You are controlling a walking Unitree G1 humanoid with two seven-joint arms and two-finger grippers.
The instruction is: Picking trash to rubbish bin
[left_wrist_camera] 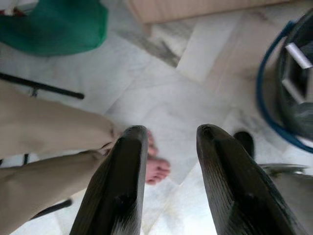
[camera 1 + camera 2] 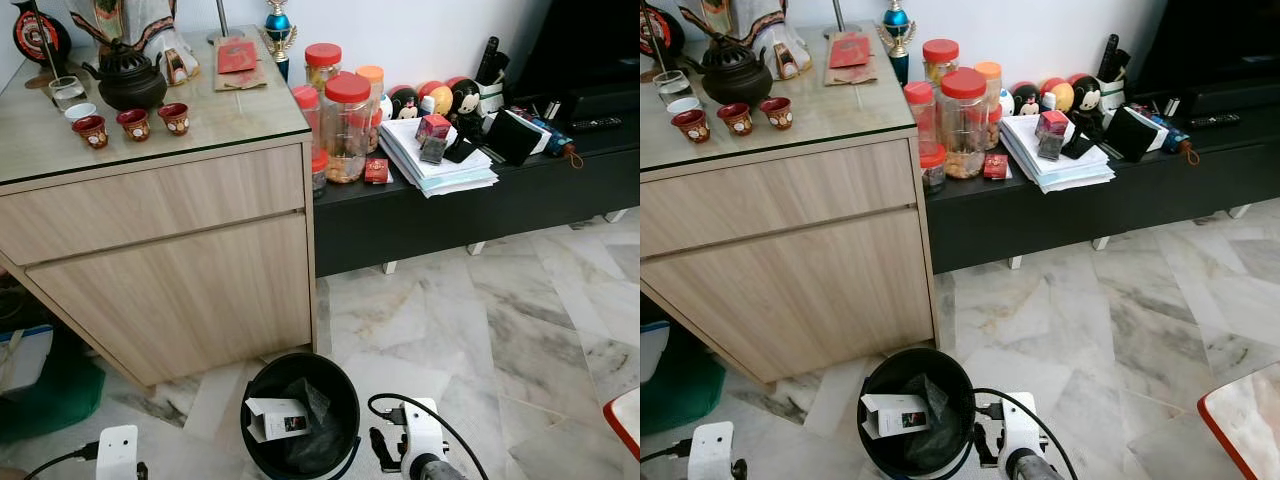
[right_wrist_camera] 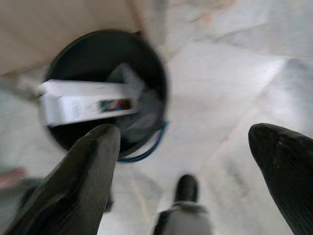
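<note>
- White carton (image 2: 276,418) lay inside the black rubbish bin (image 2: 345,395), leaning across the black liner – trash looked already dropped, by my read.
- Right gripper (image 3: 186,171) was empty, its two black fingers spread wide; bin and carton sat just ahead of it and toward its left finger (image 3: 83,176), marble floor (image 2: 480,320) under the rest of the gap.
- Right arm (image 2: 420,440) was held low beside the bin, wrist close to the rim, cable looped over it.
- Left gripper (image 1: 171,166) – fingers a narrow gap apart, nothing between them, aimed down at the floor; a person's bare foot (image 1: 155,166) and beige trouser leg (image 1: 49,142) showed past the fingertips, bin edge with blue rim off toward the other finger.
- Left arm (image 2: 117,452) hung low, well apart from the bin, seemingly idle.
- Step in hand, as I judge it: clear the right gripper from the bin after release.
- To do it well: lift away from the rim rather than sweep sideways – bin looked light and could tip or slide on marble.
- Keep the fingers parted while retreating so the liner isn't snagged.
- Mind the wooden cabinet (image 2: 170,270) beyond the bin, and the person's foot near the left gripper.
- Carton sat high in the bin, one end near the rim; a nudge could pop it out.
</note>
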